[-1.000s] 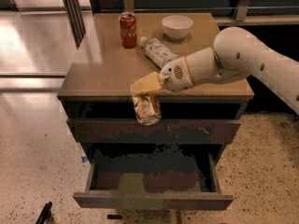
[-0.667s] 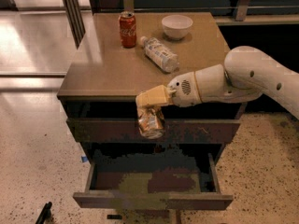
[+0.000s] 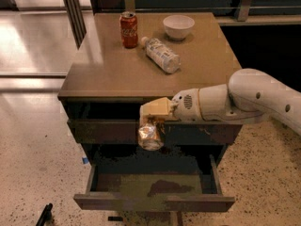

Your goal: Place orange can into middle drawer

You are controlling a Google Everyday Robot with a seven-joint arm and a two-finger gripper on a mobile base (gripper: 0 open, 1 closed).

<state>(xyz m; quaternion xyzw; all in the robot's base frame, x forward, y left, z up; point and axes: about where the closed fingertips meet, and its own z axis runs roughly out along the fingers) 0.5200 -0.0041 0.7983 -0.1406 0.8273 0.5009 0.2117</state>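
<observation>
One gripper [image 3: 151, 125], cream-yellow, at the front edge of the cabinet [image 3: 117, 74]. Its fingers are clamped on the orange can [image 3: 150, 137], and they hide the can's upper part. The can's body is crumpled, and no label is readable.

One orange can hangs in front of the scuffed drawer front [image 3: 106, 131]. It is above the open middle drawer [image 3: 153, 203] and not inside it.

One white arm [image 3: 244, 100] enters from the right and is cut off by the frame edge.

One middle drawer, pulled out. The olive-grey floor has a darker patch, and the rear of the floor is lost in shadow under the cabinet.

Three items on the cabinet top:
- Red cola can [image 3: 128, 29], upright, with white script too faint to read.
- Clear plastic bottle [image 3: 161, 55], lying on its side just beside the cola can. Its label is pale and the text is illegible.
- White bowl [image 3: 178, 26], near the back edge.

One dark object [image 3: 46, 213] on the floor at lower left, cut off and not identifiable.
</observation>
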